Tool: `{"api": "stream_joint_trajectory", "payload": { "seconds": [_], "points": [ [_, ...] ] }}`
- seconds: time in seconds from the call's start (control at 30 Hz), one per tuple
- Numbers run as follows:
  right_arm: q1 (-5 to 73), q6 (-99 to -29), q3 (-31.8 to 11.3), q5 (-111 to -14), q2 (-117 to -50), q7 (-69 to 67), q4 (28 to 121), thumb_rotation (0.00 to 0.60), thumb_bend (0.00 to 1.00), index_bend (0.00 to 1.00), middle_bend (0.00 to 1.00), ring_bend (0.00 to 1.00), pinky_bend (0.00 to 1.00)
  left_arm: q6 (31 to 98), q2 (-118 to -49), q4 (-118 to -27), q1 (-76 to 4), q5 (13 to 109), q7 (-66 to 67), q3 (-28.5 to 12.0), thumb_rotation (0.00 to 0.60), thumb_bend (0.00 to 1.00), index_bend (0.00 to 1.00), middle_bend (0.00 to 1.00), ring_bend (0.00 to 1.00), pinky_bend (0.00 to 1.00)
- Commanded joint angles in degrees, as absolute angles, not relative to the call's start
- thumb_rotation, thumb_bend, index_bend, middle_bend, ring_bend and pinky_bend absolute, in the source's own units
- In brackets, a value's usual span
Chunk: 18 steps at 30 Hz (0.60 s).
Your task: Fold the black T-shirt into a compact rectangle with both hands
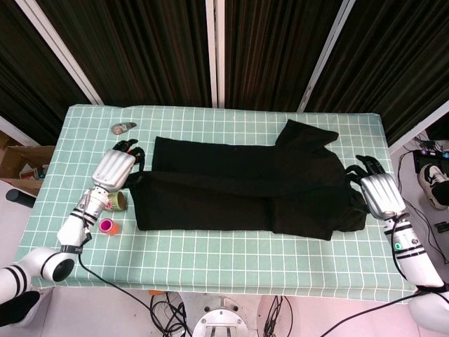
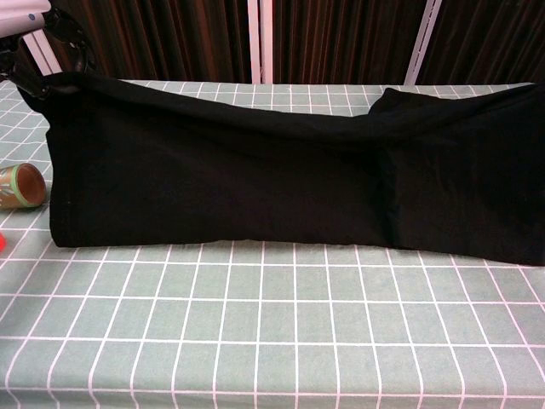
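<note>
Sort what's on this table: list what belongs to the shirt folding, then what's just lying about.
Belongs to the job:
black T-shirt
left hand, gripping one end
right hand, gripping the other end

Lying about:
green cup on its side
pink item
grey object

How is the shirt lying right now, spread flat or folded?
Partly folded: both hands, left and right, hold the shirt's near edge lifted over its far half.

T-shirt (image 1: 238,193): black
Tablecloth (image 1: 231,256): green, white grid
Hands (image 1: 114,170): silver, black fingers
Cup (image 2: 19,185): green, perhaps orange inside
Curtains (image 1: 147,49): dark
</note>
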<state>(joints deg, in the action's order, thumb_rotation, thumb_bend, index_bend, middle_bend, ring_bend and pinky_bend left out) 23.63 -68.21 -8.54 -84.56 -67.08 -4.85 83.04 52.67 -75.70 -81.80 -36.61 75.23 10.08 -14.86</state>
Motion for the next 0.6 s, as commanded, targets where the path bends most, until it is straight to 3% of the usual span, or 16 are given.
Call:
{"api": "stream_joint_trajectory", "payload": {
  "seconds": [0.03,0.6],
  "points": [
    [25.2,-66.0,-9.3,-82.8,-68.7,-5.0,80.2,0.6,0.62,0.8,0.36,0.09,0.14,48.7,-77.9,-76.7,-39.9,72.3,11.4,-15.1,0.6,0.48,0.68,0.33,0.14,0.19],
    [30.7,-59.4,-11.0,-78.4,-74.7,-4.5,71.3,0.6,0.62,0.8,0.36,0.09,0.14,41.4,-84.4,-62.1,-47.3,65.5,12.5,-14.6,0.6,0.48,0.67,0.32,0.14,0.18]
  ]
}}
